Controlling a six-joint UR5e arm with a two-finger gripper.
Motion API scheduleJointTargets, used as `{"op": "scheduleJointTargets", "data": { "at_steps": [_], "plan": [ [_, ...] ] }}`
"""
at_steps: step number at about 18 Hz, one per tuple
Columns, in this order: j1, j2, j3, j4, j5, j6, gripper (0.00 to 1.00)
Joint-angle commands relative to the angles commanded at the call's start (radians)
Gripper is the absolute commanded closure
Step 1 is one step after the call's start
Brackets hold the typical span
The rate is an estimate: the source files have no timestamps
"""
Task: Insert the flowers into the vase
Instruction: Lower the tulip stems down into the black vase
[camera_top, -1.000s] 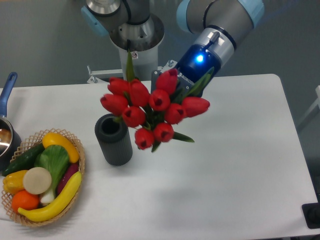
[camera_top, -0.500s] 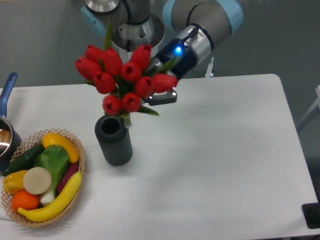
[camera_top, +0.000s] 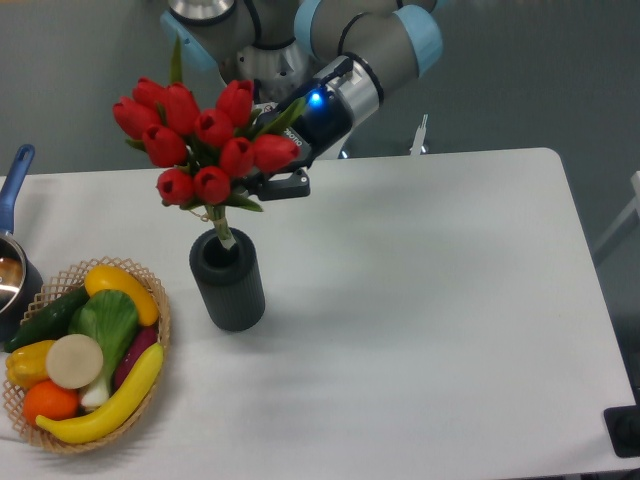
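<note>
1. The gripper (camera_top: 268, 170) hangs above the white counter (camera_top: 430, 300), its jaws largely hidden behind the flowers (camera_top: 200, 140); the bunch sits at the jaws and is carried clear of the counter, so the jaws appear closed on it, though the contact itself is not visible.
2. The red tulip heads spread up and to the left of the jaws, with green leaves poking out between them.
3. The bound stems slant down and slightly to the right from the jaws, and their lower end reaches the round mouth of the vase (camera_top: 229, 280); how far in it goes cannot be told.
4. The vase stands upright on the counter, below the jaws.
5. A woven basket (camera_top: 160, 330) of vegetables and fruit lies on the counter, well down and to the left of the jaws and apart from the vase.
6. A pot with a blue handle (camera_top: 12, 180) shows at the far left edge, beyond the basket.
</note>
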Motion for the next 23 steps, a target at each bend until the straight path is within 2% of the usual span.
{"op": "scheduleJointTargets", "data": {
  "at_steps": [7,11,15,23],
  "plan": [
    [0.000,-0.015,-0.018,0.000,0.006,0.047,0.92],
    [0.000,-0.018,-0.069,0.000,0.009,0.124,0.90],
    [0.000,-0.058,-0.075,0.000,0.011,0.185,0.90],
    [0.008,-0.101,-0.113,0.002,0.017,0.302,0.89]
  ]
}}
